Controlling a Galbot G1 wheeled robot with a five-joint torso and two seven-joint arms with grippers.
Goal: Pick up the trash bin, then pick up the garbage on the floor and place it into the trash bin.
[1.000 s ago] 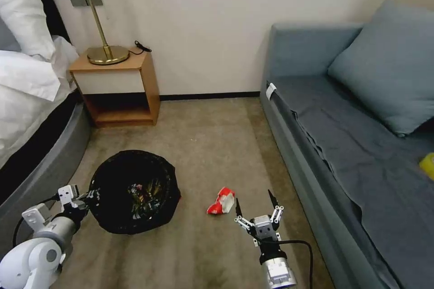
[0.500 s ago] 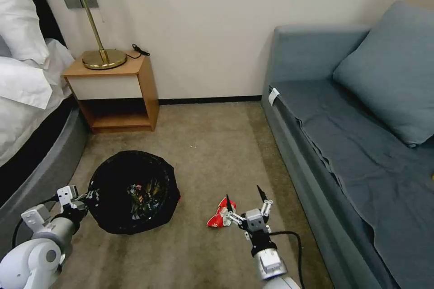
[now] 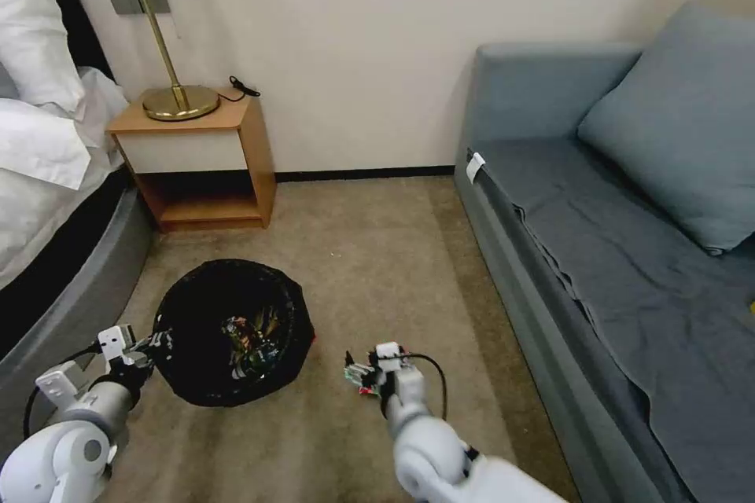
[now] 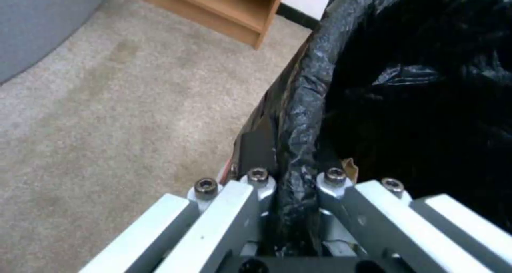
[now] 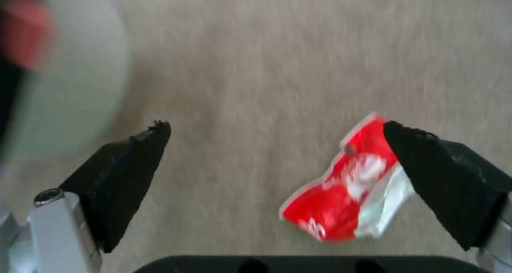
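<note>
At the lower left of the head view our left gripper [image 3: 157, 342] pinches the rim of the trash bin [image 3: 228, 330], the black bag squeezed between its fingers [image 4: 256, 185]. Lower centre, our right gripper [image 3: 363, 374] hangs spread wide over the carpet [image 3: 377, 251], one fingertip beside the red-white wrapper [image 5: 347, 185] lying flat. Farther back, upper left, stands the nightstand [image 3: 197, 157].
</note>
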